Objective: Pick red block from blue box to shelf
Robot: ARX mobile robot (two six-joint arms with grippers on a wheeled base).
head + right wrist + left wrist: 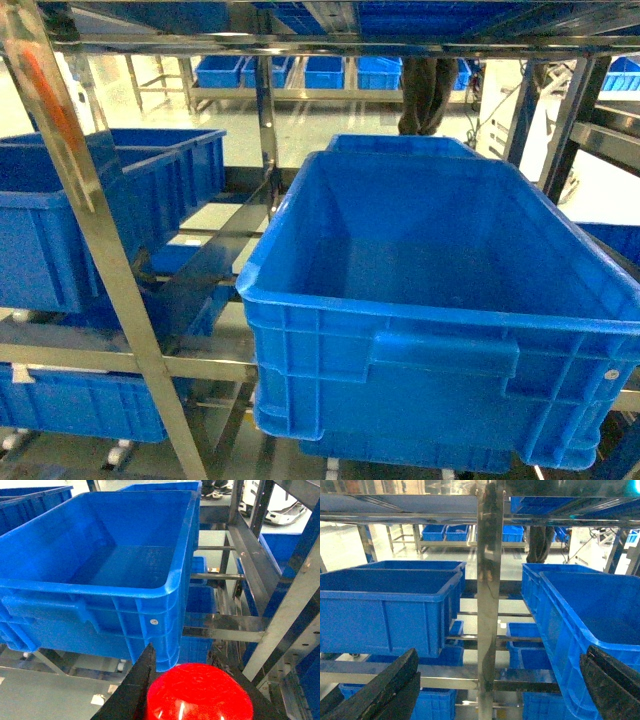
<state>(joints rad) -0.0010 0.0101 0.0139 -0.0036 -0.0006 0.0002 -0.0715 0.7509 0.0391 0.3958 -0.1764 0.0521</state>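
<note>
The red block [197, 692], glossy and rounded from this angle, fills the bottom of the right wrist view. My right gripper [181, 652] is shut on it, with a black finger on each side. It hangs low in front of the shelf [280, 610], just below a big dark blue crate's near corner [167, 630]. My left gripper [501, 655] is open and holds nothing, facing a silver shelf upright [490, 580]. Neither gripper shows in the head view, where the shelf [100, 230] fills the frame. Blue boxes are in view.
A large dark blue crate [440, 290] sits on the middle tier at right, another [60, 220] at left. More crates stand on the lower tier [80, 400] and behind. A person's legs [425, 95] stand beyond the rack.
</note>
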